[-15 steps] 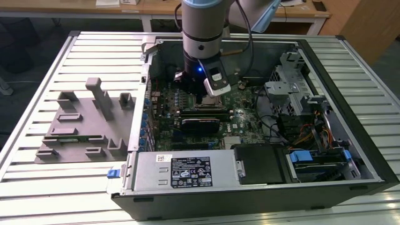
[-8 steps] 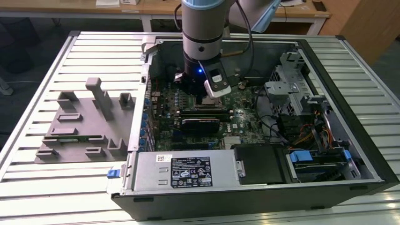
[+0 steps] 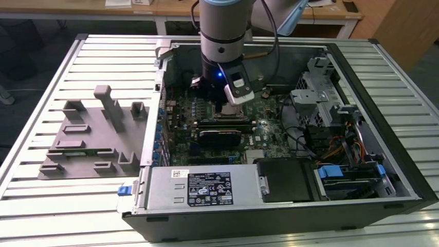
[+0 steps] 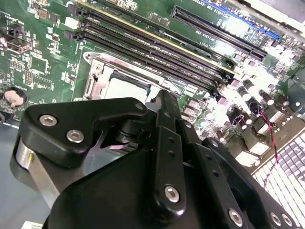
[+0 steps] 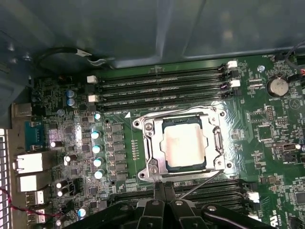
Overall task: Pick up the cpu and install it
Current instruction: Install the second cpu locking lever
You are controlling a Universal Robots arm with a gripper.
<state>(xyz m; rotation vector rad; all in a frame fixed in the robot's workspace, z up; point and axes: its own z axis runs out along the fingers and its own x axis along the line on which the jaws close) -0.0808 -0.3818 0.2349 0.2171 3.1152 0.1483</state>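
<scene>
The cpu [image 5: 183, 143], a silvery square chip with a pale rim, lies flat inside the metal-framed socket [image 5: 147, 143] on the green motherboard [image 5: 267, 138]. My gripper [image 5: 164, 190] hovers just off one side of the socket, its black fingers pressed together with nothing between them. In the second wrist view the gripper [image 4: 164, 98] points at the socket, and part of the cpu [image 4: 126, 86] shows past its tip. In the exterior view the gripper [image 3: 233, 103] reaches down into the open computer case [image 3: 384, 170], over the middle of the board.
Black memory slots [image 5: 162, 86] run along both sides of the socket. A row of capacitors [image 5: 97, 148] stands beside it. In the case sit a grey power supply [image 3: 199, 188], drive cages [image 3: 350, 175] and cables. A grey fixture plate [image 3: 89, 139] lies at the exterior view's left.
</scene>
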